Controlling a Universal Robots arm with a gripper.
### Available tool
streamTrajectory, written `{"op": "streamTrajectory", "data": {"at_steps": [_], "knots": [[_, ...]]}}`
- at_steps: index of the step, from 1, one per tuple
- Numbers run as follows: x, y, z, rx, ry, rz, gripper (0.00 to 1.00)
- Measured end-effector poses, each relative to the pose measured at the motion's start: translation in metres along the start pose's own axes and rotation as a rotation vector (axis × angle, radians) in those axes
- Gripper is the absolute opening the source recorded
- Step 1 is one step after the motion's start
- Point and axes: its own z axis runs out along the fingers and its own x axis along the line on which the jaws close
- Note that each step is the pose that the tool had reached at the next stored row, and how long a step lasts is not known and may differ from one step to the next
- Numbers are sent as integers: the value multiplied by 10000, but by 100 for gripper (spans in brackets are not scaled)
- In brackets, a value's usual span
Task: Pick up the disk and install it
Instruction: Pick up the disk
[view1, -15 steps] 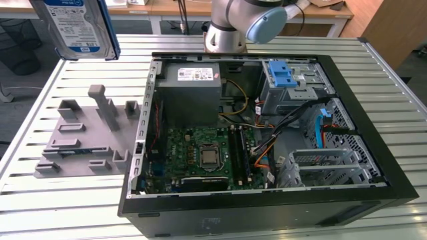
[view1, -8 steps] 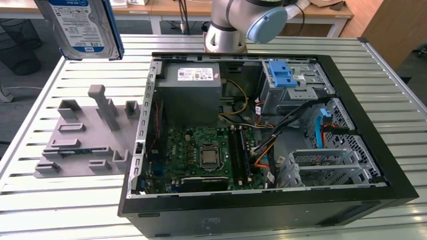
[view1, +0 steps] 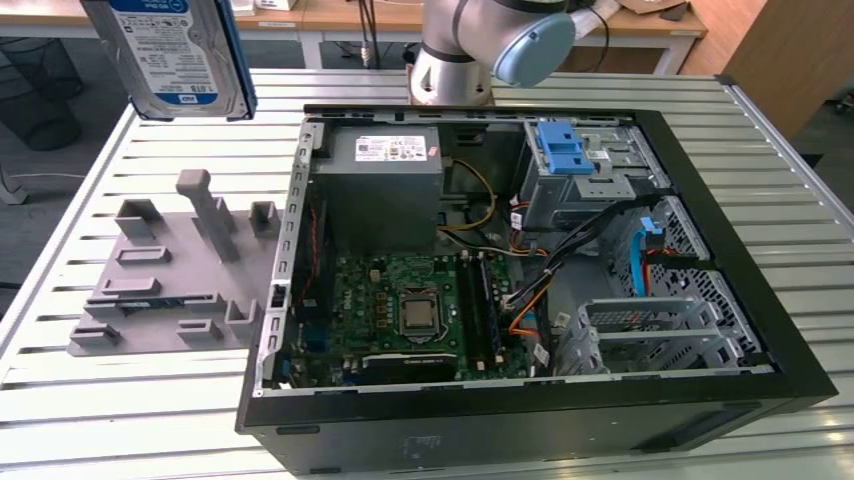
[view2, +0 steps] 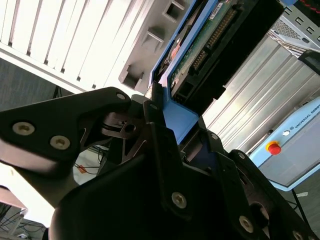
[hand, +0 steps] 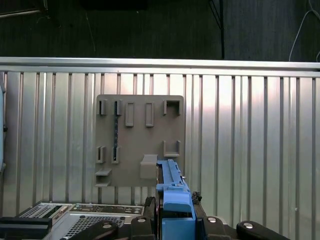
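Blue-framed silver disk (view1: 180, 58) is held clear above the slatted table (view1: 120, 420), clamped between the closed fingers of the gripper (hand: 174, 204); a grey fixture (view1: 160, 290) and open computer case (view1: 534, 425) are seen below.

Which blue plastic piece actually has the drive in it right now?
The blue frame round the disk, held aloft in the gripper. The blue latch inside the computer case is bare.
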Motion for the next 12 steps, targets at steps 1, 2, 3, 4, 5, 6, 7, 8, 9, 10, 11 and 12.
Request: {"op": "streamTrajectory", "data": {"at_steps": [1,2,3,4,5,6,7,8,9,10,11,12], "knots": [[0,-12,0,0,0,0,36],[0,-23,0,-1,0,0,36],[0,-32,0,-1,0,0,36],[0,-43,0,0,0,0,36],[0,-54,-1,-1,0,0,36],[0,-64,-1,-1,0,0,36],[0,-73,-1,0,0,0,36],[0,-83,-1,0,0,0,36],[0,-93,-1,0,0,0,36],[0,-103,-1,0,0,0,36],[0,-113,-1,0,0,0,36],[0,-123,-2,-1,0,0,36]]}}
